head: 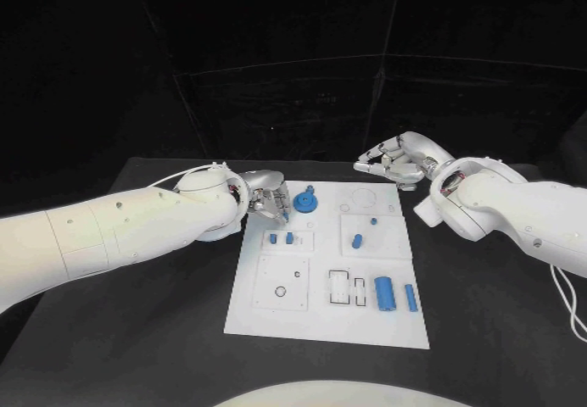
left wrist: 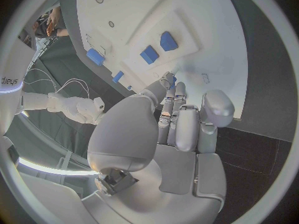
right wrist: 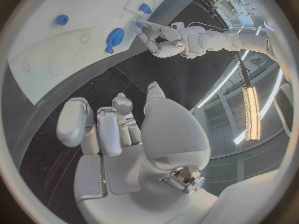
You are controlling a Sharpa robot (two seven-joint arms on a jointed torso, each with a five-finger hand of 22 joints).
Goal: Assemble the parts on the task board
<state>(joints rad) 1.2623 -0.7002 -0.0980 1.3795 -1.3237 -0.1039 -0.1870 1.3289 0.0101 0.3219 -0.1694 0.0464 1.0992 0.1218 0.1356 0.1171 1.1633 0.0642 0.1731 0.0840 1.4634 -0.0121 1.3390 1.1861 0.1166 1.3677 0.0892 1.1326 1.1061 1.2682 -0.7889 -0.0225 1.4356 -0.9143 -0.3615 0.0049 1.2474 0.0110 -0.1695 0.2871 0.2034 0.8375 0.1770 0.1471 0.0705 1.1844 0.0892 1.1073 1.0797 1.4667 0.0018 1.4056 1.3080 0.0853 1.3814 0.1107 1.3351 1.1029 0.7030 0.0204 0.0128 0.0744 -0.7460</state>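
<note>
The white task board (head: 328,314) lies in the middle of the black table. A blue gear (head: 306,202) stands in its far left corner. My left hand (head: 267,202) reaches down to the board right beside the gear. Its thumb and a finger (left wrist: 166,87) meet on a small blue part (right wrist: 138,24). My right hand (head: 394,159) hovers beyond the board's far right corner, fingers loosely bent and holding nothing. Two small blue blocks (head: 282,239), a blue peg (head: 357,241), a blue cylinder (head: 384,294) and a blue bar (head: 411,298) rest on the board.
Empty slots (head: 345,288) and a round hole (head: 280,292) mark the board's near half, and a round recess (head: 362,201) its far right. Black tabletop (head: 147,339) surrounds the board on all sides.
</note>
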